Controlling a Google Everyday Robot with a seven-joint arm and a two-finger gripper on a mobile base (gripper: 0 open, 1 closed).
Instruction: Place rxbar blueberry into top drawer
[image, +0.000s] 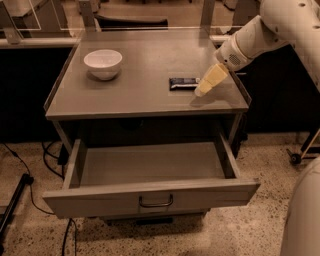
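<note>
The rxbar blueberry (183, 83), a small dark flat bar, lies on the grey table top right of centre. My gripper (201, 91) hangs from the white arm coming in from the upper right. Its pale yellow tip is just off the bar's right end, close above the table top. I cannot tell whether it touches the bar. The top drawer (150, 194) is pulled wide open below the table top. Its inside is bare, and the curved metal handle (156, 202) sits at the middle of the front panel.
A white bowl (103, 63) stands at the back left of the table top (135, 100). Black cables (20, 170) run over the speckled floor at the left. A white part of the robot (305, 220) fills the lower right corner. Railings and chair legs stand behind the table.
</note>
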